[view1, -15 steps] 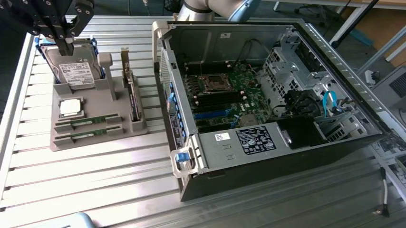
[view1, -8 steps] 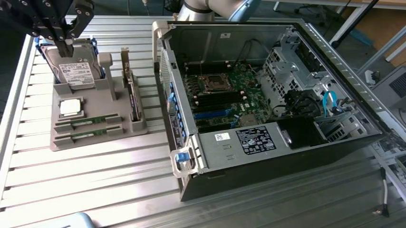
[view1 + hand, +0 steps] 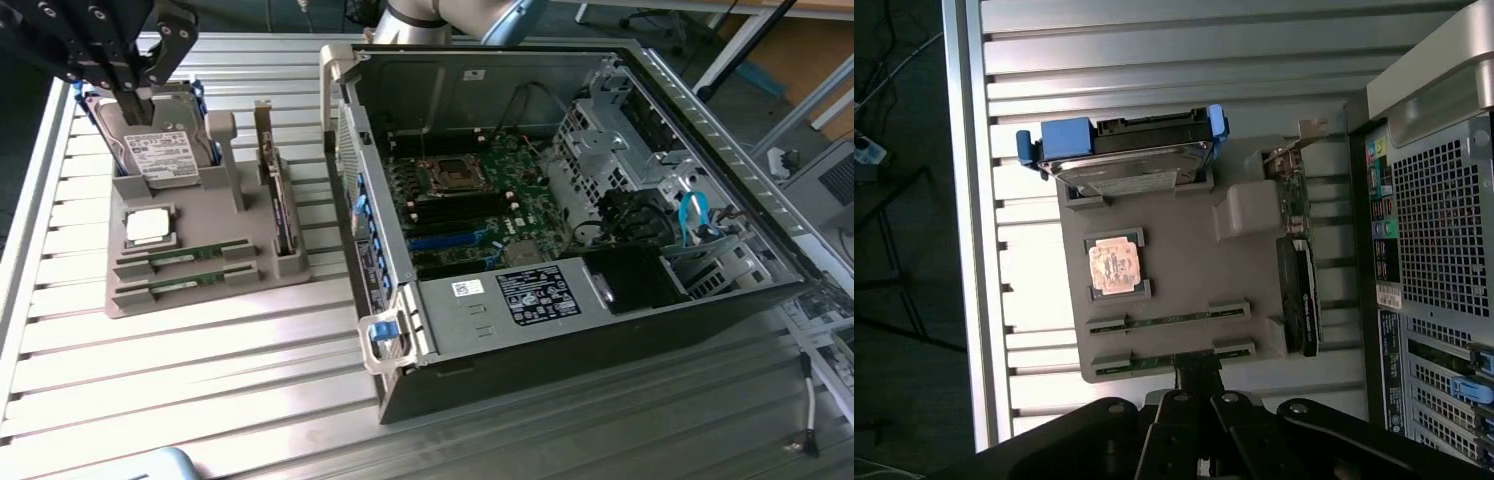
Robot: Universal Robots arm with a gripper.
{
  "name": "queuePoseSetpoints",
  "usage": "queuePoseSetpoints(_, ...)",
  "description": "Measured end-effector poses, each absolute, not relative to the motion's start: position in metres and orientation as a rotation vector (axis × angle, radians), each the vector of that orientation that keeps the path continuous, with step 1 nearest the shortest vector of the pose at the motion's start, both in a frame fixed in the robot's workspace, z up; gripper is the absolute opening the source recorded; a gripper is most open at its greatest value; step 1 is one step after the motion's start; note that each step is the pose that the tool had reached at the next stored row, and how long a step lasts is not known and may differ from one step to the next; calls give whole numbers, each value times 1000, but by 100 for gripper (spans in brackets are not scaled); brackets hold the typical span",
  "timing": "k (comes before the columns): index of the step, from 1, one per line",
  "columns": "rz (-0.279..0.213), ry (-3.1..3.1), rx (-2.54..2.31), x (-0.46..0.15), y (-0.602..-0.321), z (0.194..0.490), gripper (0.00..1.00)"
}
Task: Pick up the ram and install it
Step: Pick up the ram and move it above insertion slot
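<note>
Find the ram [image 3: 180,257] slotted on edge in the gray holder [image 3: 200,215], just beside its twin [image 3: 179,287] and near the processor chip [image 3: 147,226]; not yet lifted. Note the gripper [image 3: 131,100] clenched on nothing, high over the gray holder, well apart from the 2 sticks. Best to spread the jaws, square them across the thin board's middle, and pull straight up.
</note>
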State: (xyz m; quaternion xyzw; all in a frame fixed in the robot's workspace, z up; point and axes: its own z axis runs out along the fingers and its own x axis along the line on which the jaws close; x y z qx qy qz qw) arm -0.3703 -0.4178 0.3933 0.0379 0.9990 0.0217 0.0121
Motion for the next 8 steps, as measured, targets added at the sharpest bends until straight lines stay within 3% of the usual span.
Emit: queuePoseSetpoints(8, 68, 3114, 118, -370, -423, 393, 11)
